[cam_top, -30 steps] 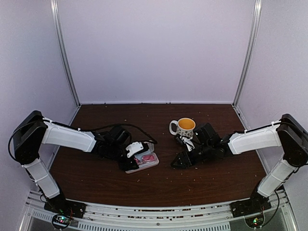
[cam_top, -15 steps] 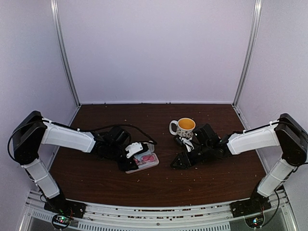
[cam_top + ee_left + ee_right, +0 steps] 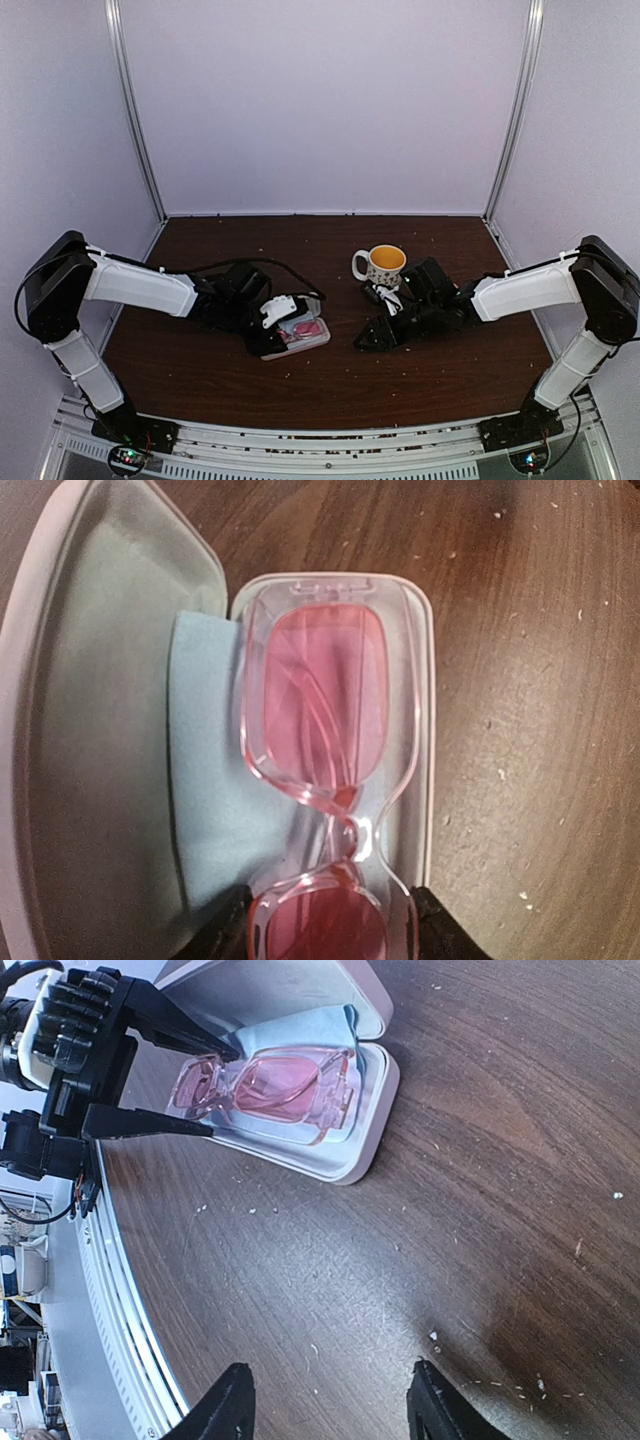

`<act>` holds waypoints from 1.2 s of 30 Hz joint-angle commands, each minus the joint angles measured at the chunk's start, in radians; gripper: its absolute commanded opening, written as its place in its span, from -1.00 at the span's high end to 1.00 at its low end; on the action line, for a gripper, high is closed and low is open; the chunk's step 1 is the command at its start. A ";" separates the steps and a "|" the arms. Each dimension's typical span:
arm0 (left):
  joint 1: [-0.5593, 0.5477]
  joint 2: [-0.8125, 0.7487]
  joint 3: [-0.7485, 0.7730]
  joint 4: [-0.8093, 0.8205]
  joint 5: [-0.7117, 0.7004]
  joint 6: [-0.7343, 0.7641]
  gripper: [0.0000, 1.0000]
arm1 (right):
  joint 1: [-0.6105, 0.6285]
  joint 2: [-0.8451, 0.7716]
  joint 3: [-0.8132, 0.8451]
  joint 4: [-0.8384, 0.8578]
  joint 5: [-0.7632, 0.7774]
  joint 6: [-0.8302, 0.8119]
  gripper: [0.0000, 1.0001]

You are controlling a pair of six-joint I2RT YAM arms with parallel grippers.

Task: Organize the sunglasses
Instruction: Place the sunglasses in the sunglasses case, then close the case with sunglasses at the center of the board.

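The sunglasses (image 3: 320, 700), pink with tinted lenses, lie folded in the open pale case (image 3: 425, 680) on a light blue cloth (image 3: 205, 770). My left gripper (image 3: 330, 905) sits over one lens, a black fingertip on each side of its frame. From the right wrist view, the sunglasses (image 3: 280, 1090) rest in the case (image 3: 350, 1150) with the left gripper (image 3: 222, 1093) straddling their far end. My right gripper (image 3: 330, 1370) is open over bare wood, a short way from the case. From above, the case (image 3: 312, 340) lies left of centre, between the two grippers.
A spotted mug (image 3: 385, 265) with a yellow inside stands behind my right gripper (image 3: 365, 340). The case lid (image 3: 90, 730) stands open on the back side. Crumbs speckle the dark wooden table (image 3: 330, 390). A metal rail runs along the near edge.
The right gripper has not moved. The left gripper and sunglasses stay where they were.
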 commanded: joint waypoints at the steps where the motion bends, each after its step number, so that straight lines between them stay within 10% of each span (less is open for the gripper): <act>1: 0.007 -0.044 -0.013 0.023 0.027 -0.003 -0.04 | -0.003 0.013 -0.012 0.023 -0.010 0.012 -0.05; 31: -0.002 -0.276 -0.049 0.041 0.116 -0.064 -0.16 | 0.001 0.001 0.001 0.009 0.027 0.013 -0.05; 36: -0.002 -0.389 -0.046 0.069 -0.038 -0.163 -0.30 | 0.010 0.008 0.035 0.000 0.067 0.020 -0.06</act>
